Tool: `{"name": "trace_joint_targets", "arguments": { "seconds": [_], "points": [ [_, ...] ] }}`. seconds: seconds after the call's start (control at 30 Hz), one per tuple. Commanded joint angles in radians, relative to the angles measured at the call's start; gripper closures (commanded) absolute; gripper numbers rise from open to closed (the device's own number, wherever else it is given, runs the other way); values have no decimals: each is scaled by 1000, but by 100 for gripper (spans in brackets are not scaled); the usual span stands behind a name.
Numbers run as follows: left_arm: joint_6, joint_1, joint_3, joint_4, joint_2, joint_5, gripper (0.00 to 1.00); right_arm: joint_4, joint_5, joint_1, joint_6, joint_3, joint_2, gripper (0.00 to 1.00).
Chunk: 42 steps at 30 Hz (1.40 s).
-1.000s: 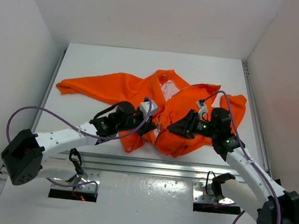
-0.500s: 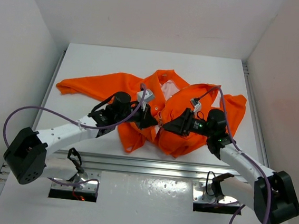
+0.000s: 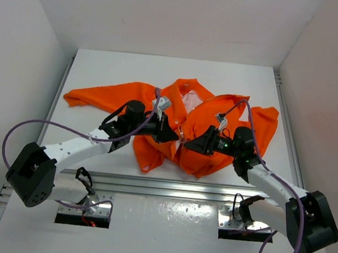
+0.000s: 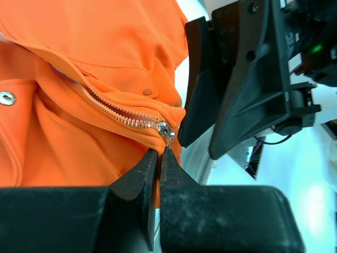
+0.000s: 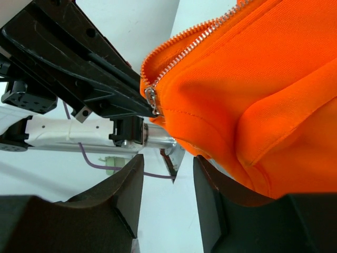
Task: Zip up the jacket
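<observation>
The orange jacket (image 3: 218, 116) lies spread in the middle of the table, its front open at the top and showing pale lining (image 3: 190, 100). My left gripper (image 3: 173, 136) is shut on the jacket's lower front edge, right at the metal zipper slider (image 4: 166, 129); its fingertips (image 4: 150, 158) pinch orange fabric just under the slider. My right gripper (image 3: 190, 144) faces it from the right, open, with its fingers (image 5: 129, 179) apart and nothing between them. The slider (image 5: 151, 98) and the zipper teeth (image 5: 184, 37) hang just beyond its tips. The jacket's hem rests against its right finger.
The left sleeve (image 3: 100, 93) stretches out to the left on the white table (image 3: 103, 66). A metal rail (image 3: 169, 187) runs along the table's near edge. White walls close in the left, back and right sides. Purple cables loop from both arms.
Both grippers are at the lower end of the zipper. The right gripper stayed at the jacket's front edge; the left wrist shifted up and away from the rail.
</observation>
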Motion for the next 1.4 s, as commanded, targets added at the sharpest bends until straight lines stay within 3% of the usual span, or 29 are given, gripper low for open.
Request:
{"name": "trace_joint_targets", "arguments": {
  "seconds": [0.0,0.93,1.37],
  "points": [
    [-60,21,42,82,2,59,100,80,29,3,-57,-9,-7,58],
    [-230,49,33,205,50,171,100,172,42,9,-90,91,65,63],
    [-277,87,14,236,70,180,100,183,20,7,-94,83,36,79]
  ]
}}
